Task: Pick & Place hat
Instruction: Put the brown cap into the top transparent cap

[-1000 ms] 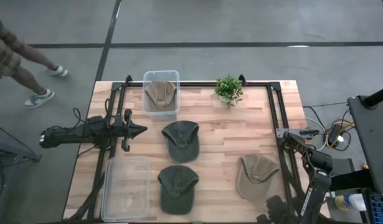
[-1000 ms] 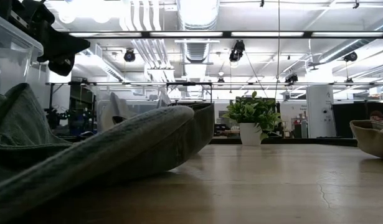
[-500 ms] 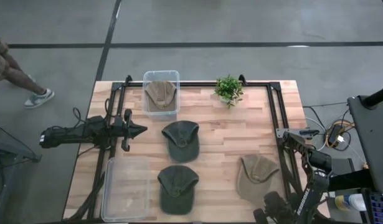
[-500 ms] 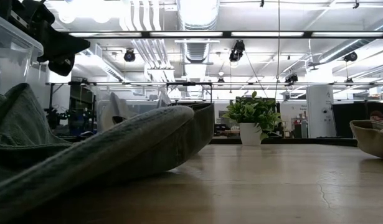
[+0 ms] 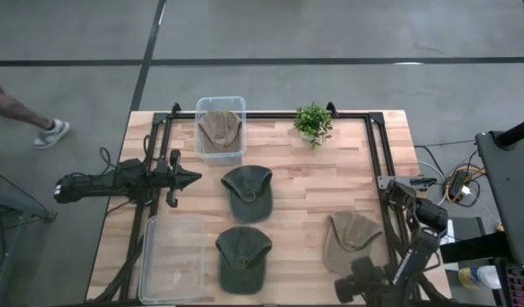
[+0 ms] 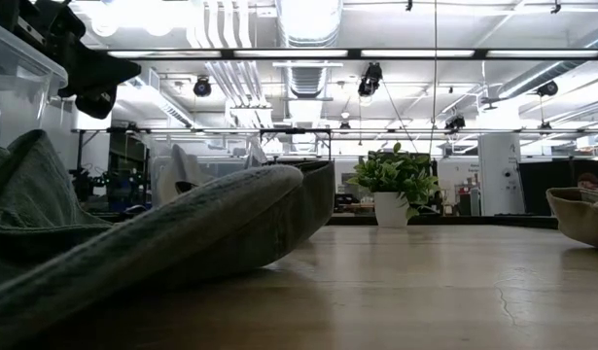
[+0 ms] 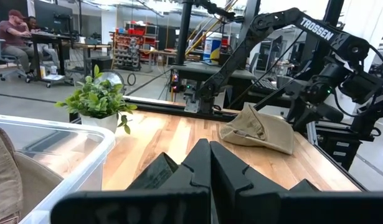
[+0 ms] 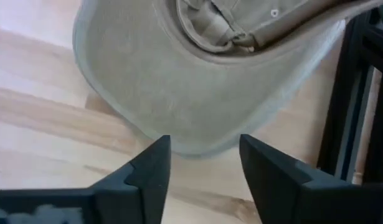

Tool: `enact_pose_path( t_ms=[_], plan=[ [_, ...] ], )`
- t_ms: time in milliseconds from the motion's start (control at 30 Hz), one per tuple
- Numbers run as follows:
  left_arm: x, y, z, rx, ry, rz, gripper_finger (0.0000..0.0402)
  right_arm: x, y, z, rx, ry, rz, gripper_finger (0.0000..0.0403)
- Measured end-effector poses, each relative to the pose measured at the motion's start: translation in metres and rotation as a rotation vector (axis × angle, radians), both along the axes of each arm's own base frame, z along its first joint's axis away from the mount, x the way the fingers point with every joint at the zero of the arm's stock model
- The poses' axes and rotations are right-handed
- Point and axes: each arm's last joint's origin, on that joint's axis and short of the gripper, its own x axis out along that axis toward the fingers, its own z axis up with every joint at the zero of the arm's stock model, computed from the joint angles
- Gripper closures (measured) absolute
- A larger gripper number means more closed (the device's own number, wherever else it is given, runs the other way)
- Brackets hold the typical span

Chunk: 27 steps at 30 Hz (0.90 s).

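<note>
A tan hat (image 5: 351, 240) lies on the table at the near right, its brim (image 8: 179, 106) toward the near edge. My right gripper (image 8: 203, 177) hovers open over that brim's front edge, one finger on either side of it, at the table's near edge (image 5: 345, 286). Two dark green hats (image 5: 247, 192) (image 5: 242, 256) lie mid-table. Another tan hat (image 5: 219, 128) sits in a clear bin (image 5: 220, 102) at the far side. My left gripper (image 5: 189, 177) waits shut at the left, above the table.
An empty clear bin (image 5: 171, 256) stands at the near left. A small potted plant (image 5: 313, 122) stands at the far edge. Black frame rails (image 5: 374, 162) run along the table's sides. Bare wood lies between the hats and the right rail.
My right gripper has moved a little to the left and away from the table's near edge, coming in over the tan hat's brim. The hats have stayed where they were.
</note>
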Motion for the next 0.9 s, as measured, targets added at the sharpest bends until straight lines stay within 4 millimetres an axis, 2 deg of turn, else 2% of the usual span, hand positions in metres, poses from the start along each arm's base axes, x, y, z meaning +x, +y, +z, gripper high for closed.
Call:
enact_pose_path(
  t_ms=[167, 400, 667, 900],
  plan=[
    [0.000, 0.000, 0.000, 0.000, 0.000, 0.000, 0.0402, -0.001, 0.000, -0.001, 0.023, 0.047, -0.025, 0.0196],
    [0.000, 0.000, 0.000, 0.000, 0.000, -0.001, 0.0402, -0.001, -0.002, -0.002, 0.015, 0.057, -0.029, 0.0193],
    [0.000, 0.000, 0.000, 0.000, 0.000, -0.001, 0.0402, -0.003, -0.012, -0.025, -0.019, 0.070, -0.035, 0.0193],
    [0.000, 0.000, 0.000, 0.000, 0.000, -0.005, 0.0402, -0.004, -0.021, -0.035, -0.080, 0.063, -0.029, 0.0208]
  ],
)
